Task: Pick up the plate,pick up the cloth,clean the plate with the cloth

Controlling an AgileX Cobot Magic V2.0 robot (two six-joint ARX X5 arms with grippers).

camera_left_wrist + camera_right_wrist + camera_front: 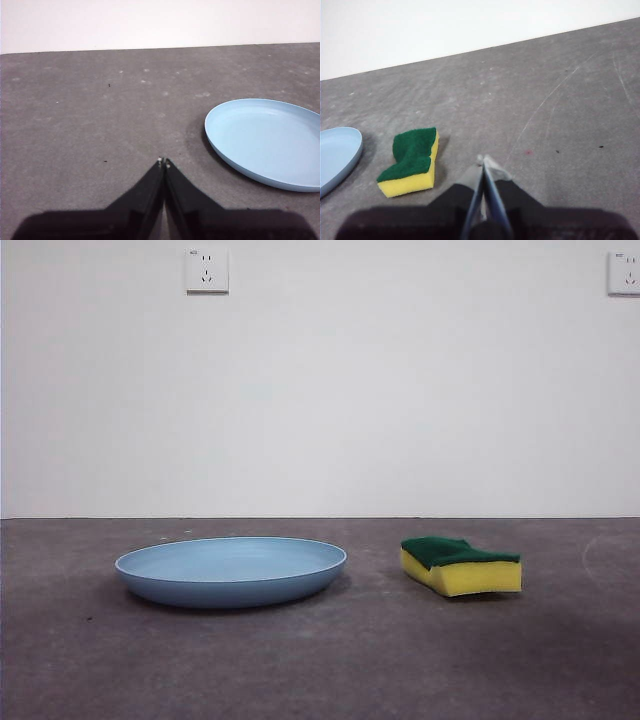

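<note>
The light-blue plate [231,571] lies flat on the grey table, left of centre in the front view. To its right rests the cloth [461,565], a yellow sponge with its green scouring layer up. My left gripper [164,161] is shut and holds nothing; it hovers over bare table beside the plate [266,142]. My right gripper [483,160] is shut too, with nothing in it, a short way from the cloth [413,161]. An edge of the plate [337,154] shows left of the sponge in the right wrist view. Neither arm appears in the front view.
A white wall [320,390] with two sockets [206,270] rises behind the table's far edge. The grey table top [320,660] bears faint scratches and specks.
</note>
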